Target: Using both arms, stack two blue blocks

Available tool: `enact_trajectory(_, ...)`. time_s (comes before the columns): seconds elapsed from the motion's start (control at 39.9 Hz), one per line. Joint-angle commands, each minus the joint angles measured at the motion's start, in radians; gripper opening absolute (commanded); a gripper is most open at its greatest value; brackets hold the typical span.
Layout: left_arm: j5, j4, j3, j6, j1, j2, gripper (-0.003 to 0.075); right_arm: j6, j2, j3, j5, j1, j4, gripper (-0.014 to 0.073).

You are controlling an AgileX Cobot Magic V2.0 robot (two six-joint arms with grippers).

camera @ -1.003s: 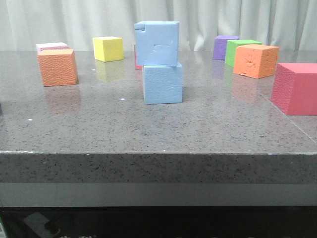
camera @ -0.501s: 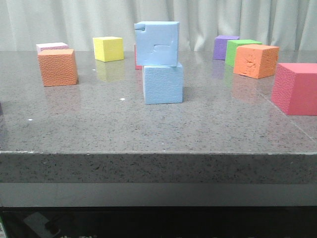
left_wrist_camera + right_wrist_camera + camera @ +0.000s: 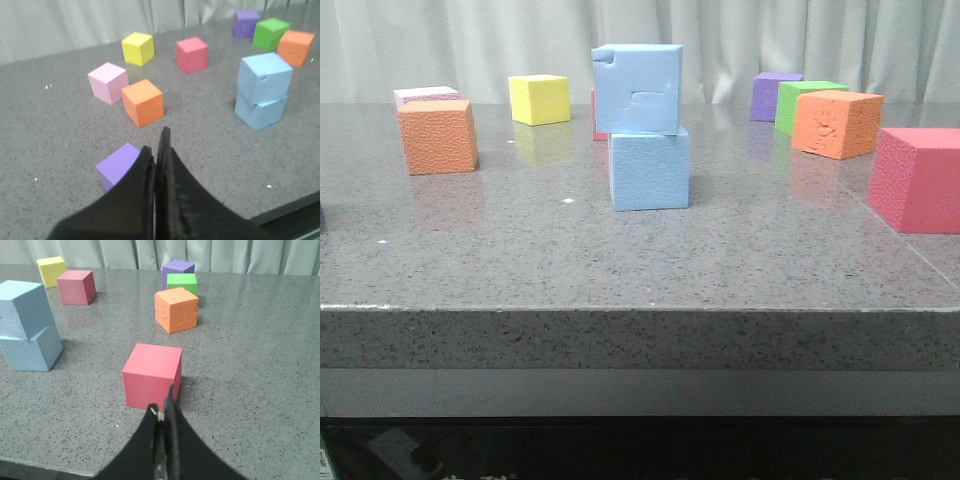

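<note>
Since the notched blue block (image 3: 637, 88) is already seated on the plain blue block (image 3: 650, 168), the stacking step is judged complete, and nothing is judged to remain. The stack is located near the middle of the desk (image 3: 620, 260), with the upper block offset slightly toward the left edge of the lower one and turned a little relative to it. No dominant long axis is presented, as both blocks are near-cubic.

Neither arm is seen in the front view. In the left wrist view, the left gripper (image 3: 159, 145) is shown with its fingers pressed together and holding nothing; the stack lies ahead of it and well apart, toward the robot's right, with a purple block (image 3: 118, 165) just beside the fingers and an orange block (image 3: 143, 102) further ahead. In the right wrist view, the right gripper (image 3: 165, 407) is likewise shown with fingers closed on nothing; a red block (image 3: 151, 374) sits directly ahead of the fingers, and the stack lies well apart toward the robot's left. Which arm is nearer to the stack cannot be determined.

No brands, labels or legible writing are found on any block or on the desk.
</note>
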Motion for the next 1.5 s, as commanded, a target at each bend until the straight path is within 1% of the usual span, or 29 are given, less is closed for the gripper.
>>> enact_trajectory(0.0,-0.12,0.021,0.015,-0.011,-0.004,-0.047,-0.0018,-0.009,0.009,-0.026,-0.081,-0.003,-0.001,-0.0071)
enact_trajectory(0.2,-0.116,0.021,0.031,-0.011,-0.004,-0.102,-0.0018,-0.009,0.009,-0.026,-0.081,-0.003,-0.001,-0.0071)
enact_trajectory(1.25,-0.127,0.013,0.031,-0.005,-0.004,-0.102,-0.0018,-0.009,0.009,-0.026,-0.081,-0.003,-0.001,-0.0071)
enact_trajectory(1.3,-0.127,-0.028,0.031,0.04,-0.004,-0.102,-0.0018,-0.009,0.009,-0.026,-0.081,-0.003,-0.001,-0.0071)
enact_trajectory(1.38,-0.133,-0.11,0.033,0.153,-0.004,-0.102,-0.0018,-0.009,0.009,-0.026,-0.081,-0.003,-0.001,-0.0071)
enact_trajectory(1.43,-0.156,-0.136,0.044,0.193,-0.002,-0.106,-0.0018,-0.009,0.009,-0.026,-0.081,-0.003,-0.001,-0.0071)
enact_trajectory(1.48,-0.183,-0.142,0.061,0.197,0.01,-0.109,-0.0018,-0.009,0.009,-0.026,-0.081,-0.003,-0.001,-0.0071)
